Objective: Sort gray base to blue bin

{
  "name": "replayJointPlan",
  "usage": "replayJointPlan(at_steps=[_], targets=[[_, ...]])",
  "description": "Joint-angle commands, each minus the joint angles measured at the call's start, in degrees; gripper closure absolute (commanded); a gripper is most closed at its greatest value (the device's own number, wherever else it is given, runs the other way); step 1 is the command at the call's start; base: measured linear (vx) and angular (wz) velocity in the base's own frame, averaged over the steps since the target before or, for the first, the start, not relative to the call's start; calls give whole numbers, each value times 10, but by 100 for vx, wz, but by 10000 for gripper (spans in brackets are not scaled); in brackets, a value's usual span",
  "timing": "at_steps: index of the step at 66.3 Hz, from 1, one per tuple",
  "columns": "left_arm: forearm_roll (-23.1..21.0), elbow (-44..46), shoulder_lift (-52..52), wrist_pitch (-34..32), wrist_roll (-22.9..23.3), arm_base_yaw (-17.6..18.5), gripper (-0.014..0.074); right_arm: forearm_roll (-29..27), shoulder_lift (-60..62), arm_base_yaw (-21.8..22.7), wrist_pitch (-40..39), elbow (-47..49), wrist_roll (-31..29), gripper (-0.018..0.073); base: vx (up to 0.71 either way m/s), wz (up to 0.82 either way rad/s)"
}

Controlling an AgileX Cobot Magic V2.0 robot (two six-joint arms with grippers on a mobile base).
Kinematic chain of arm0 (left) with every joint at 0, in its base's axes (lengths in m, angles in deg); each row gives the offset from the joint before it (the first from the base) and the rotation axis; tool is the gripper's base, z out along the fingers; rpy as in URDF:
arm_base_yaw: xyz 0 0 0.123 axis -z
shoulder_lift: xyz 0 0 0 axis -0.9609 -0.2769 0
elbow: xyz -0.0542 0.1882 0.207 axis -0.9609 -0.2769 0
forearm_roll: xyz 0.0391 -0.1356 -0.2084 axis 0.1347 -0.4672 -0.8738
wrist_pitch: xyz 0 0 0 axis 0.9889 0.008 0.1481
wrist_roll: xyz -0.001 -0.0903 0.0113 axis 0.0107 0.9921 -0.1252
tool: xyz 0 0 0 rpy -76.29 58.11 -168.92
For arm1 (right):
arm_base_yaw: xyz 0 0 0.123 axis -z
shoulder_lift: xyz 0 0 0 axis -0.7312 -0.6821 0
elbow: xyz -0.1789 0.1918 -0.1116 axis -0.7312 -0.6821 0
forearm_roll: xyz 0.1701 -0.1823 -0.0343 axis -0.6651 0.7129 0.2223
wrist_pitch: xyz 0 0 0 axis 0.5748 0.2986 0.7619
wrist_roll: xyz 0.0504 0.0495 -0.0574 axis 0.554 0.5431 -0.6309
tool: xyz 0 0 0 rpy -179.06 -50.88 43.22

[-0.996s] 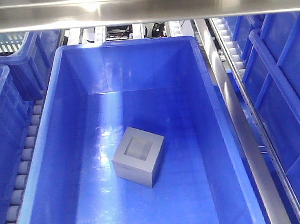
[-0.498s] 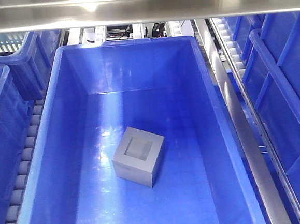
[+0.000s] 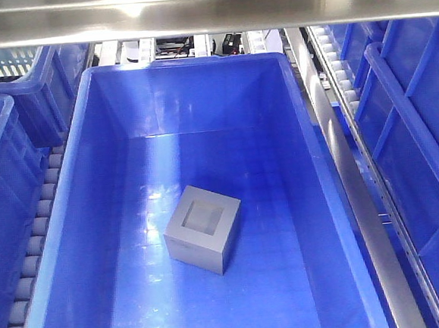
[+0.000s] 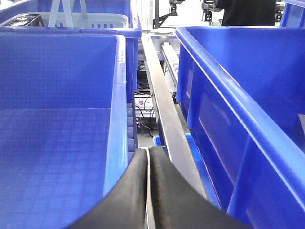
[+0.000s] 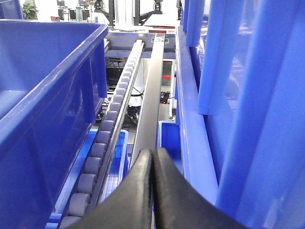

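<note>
The gray base [image 3: 203,228], a matte cube with a shallow square recess facing up, rests on the floor of the blue bin [image 3: 81,144], slightly front of centre in the front view. Neither gripper shows in that view. In the left wrist view my left gripper [image 4: 148,155] is shut, its black fingers pressed together over a metal rail between two blue tubs; the tub wall on its right [image 4: 214,109] is probably the same bin. My right gripper [image 5: 153,153] is also shut with nothing in it, hanging above a rail beside a roller track.
More blue tubs flank the bin on both sides [image 3: 0,174] [image 3: 423,148]. Grey roller tracks [image 3: 38,224] and steel rails [image 3: 355,191] run between them. A steel beam [image 3: 208,13] crosses overhead. A pale slotted basket [image 4: 90,20] sits far back left.
</note>
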Motion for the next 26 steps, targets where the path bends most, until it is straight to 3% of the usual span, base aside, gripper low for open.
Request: replayJointPlan(at_steps=[1, 26], targets=[[-2, -16, 10, -41, 6, 2, 602, 6, 7, 3, -45, -8, -3, 568, 0, 0], [-2, -16, 10, -41, 6, 2, 602, 6, 7, 3, -45, -8, -3, 568, 0, 0]])
